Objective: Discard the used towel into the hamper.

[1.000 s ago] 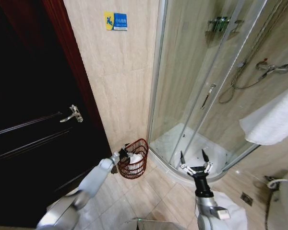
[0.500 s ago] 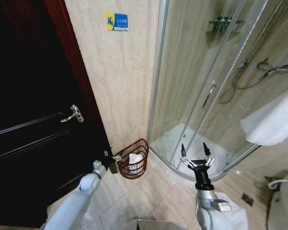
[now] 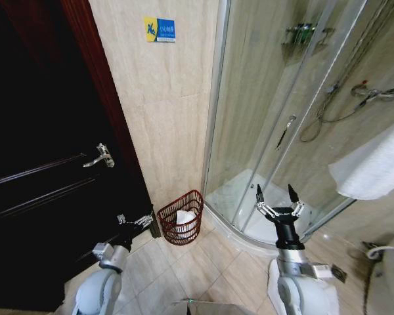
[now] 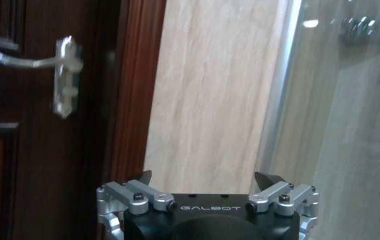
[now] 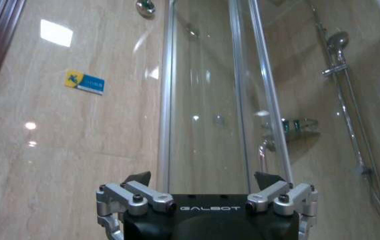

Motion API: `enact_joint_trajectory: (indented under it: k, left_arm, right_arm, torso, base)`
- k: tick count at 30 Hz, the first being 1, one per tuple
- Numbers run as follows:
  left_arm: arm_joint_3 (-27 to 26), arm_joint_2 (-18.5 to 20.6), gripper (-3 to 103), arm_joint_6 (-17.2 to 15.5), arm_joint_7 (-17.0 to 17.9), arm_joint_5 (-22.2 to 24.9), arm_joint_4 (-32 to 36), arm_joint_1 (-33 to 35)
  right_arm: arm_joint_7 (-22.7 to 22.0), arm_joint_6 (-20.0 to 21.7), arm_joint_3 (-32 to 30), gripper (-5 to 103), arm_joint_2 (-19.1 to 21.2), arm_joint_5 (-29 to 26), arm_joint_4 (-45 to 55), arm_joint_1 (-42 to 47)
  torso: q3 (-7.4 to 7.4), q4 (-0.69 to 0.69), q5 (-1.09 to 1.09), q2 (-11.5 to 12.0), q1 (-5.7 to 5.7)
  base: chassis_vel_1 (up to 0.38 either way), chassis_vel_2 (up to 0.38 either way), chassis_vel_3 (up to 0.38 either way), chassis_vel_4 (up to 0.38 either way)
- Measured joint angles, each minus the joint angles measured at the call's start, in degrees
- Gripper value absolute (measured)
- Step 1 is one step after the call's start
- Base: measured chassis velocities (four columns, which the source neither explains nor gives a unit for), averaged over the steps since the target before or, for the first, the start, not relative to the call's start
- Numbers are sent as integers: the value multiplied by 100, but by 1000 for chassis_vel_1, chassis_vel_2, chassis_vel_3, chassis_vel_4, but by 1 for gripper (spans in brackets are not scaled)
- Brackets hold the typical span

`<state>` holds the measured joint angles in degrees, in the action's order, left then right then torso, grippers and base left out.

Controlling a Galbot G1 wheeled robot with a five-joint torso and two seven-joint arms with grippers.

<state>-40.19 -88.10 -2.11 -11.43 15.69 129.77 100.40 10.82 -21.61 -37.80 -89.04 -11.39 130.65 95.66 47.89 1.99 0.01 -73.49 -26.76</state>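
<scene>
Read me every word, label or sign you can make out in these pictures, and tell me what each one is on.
"GALBOT": on the body of the left tool.
"GALBOT": on the body of the right tool.
Blue and yellow wall sign on the tiled wall: its text is too small to read.

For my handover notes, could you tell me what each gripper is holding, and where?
Nothing: left gripper and right gripper are open and empty; the towel lies in the hamper.
</scene>
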Motion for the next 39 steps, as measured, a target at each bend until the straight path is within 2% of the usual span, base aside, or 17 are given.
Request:
enact_joint_trajectory:
  k: [4, 12, 17, 23, 34, 39]
  left_arm:
    - [85, -167, 100, 45, 14, -24, 640, 229]
    - [141, -211, 100, -20, 16, -38, 1183, 460]
    - [313, -244, 100, -18, 33, -89, 1253, 564]
    - [648, -301, 100, 63, 41, -415, 1267, 720]
    - [663, -301, 100, 76, 41, -445, 1240, 718]
    - [661, -299, 100, 79, 41, -444, 1231, 714]
  right_arm:
    - [14, 89, -4, 100, 35, -44, 78, -9]
    - [36, 118, -14, 100, 59, -164, 91, -41]
    - [34, 152, 9, 100, 56, -168, 108, -86]
    - [41, 156, 15, 100, 27, -158, 95, -63]
    - [119, 30, 113, 100, -26, -91, 66, -97]
    - [119, -173, 5, 100, -15, -17, 242, -12]
  torso:
    - [0, 0, 0, 0, 0]
    - [0, 0, 0, 1, -1]
    - [0, 0, 0, 1, -1]
    - [0, 1, 0, 0, 0]
    - [0, 1, -1, 1, -1]
    - [1, 1, -1, 1, -1]
  base:
    - [0, 0, 0, 0]
    - [0, 0, 0, 0]
    - [0, 0, 0, 0]
    - [0, 0, 0, 0]
    - [0, 0, 0, 0]
    - [0, 0, 0, 0]
